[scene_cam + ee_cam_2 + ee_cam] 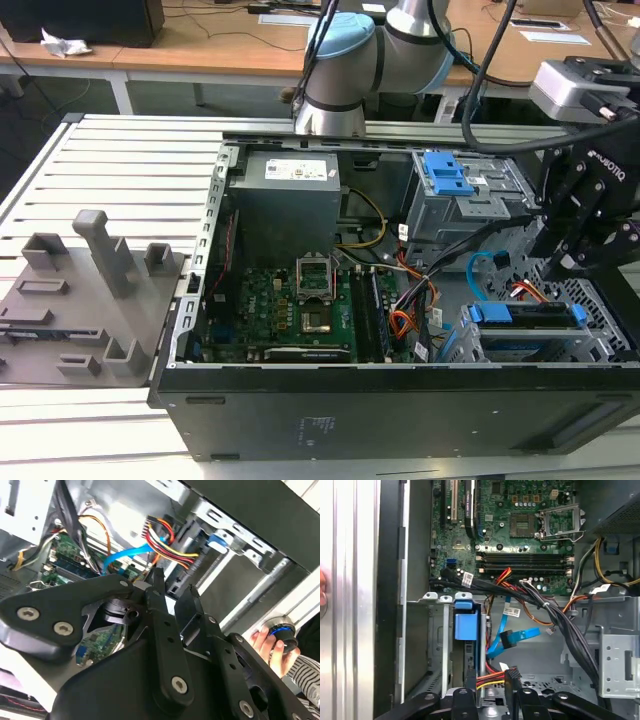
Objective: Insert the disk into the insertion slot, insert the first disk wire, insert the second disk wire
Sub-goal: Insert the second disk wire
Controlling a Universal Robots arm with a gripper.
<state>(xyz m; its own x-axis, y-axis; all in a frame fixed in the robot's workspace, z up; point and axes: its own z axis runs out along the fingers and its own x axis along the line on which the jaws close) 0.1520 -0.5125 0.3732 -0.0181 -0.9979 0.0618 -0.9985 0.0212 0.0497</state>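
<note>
The disk, in its blue carrier, sits inside the insertion slot, a silver perforated cage at the case's front corner on the exterior view's right. My gripper hangs just above the disk's rear end. Its fingers stand a narrow gap apart with nothing between them. The first disk wire, a red, yellow and black bundle with a dark plug, lies just past the fingertips at the disk's back, as the second wrist view also shows. The second disk wire, light blue, loops loose beside it.
A taller grey bay box with a blue latch stands behind the cage. Thick black cables cross between the motherboard and the bays. A grey fixture lies left of the case. A person's hand rests by a knob outside the case.
</note>
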